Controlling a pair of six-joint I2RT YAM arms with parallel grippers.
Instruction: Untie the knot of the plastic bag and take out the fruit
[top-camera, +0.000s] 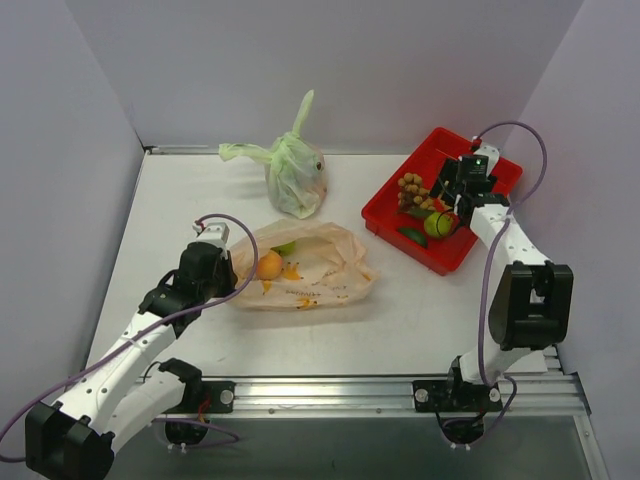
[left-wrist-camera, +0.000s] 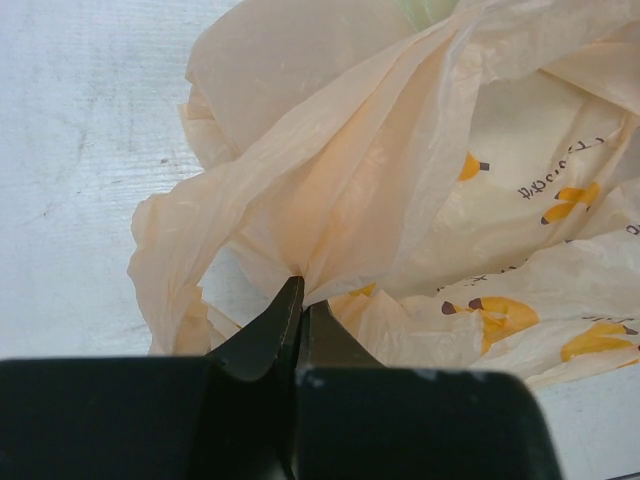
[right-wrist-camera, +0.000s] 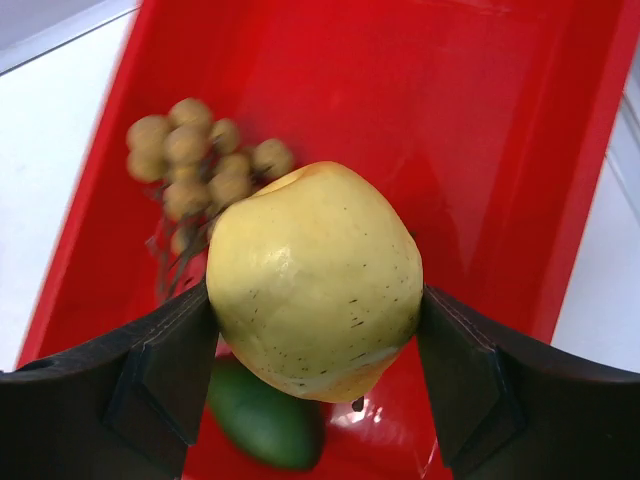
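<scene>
The pale orange plastic bag (top-camera: 318, 268) sits open mid-table, with an orange fruit (top-camera: 269, 265) and a green one (top-camera: 285, 248) showing through it. My left gripper (top-camera: 233, 264) is shut on a pinch of the bag's left edge; the left wrist view shows the film (left-wrist-camera: 400, 180) bunched into the closed tips (left-wrist-camera: 300, 292). The knot is out of view. Over the red tray (top-camera: 398, 203), my right gripper (top-camera: 450, 195) is opening to release a yellowish round fruit (right-wrist-camera: 315, 270), still between both pads (right-wrist-camera: 180, 350).
In the tray (right-wrist-camera: 480, 130) lie a cluster of small brown balls (right-wrist-camera: 200, 160) and a dark green fruit (right-wrist-camera: 265, 420) under the yellowish one. A tied translucent green bag (top-camera: 295, 172) stands at the back centre. White walls enclose the table.
</scene>
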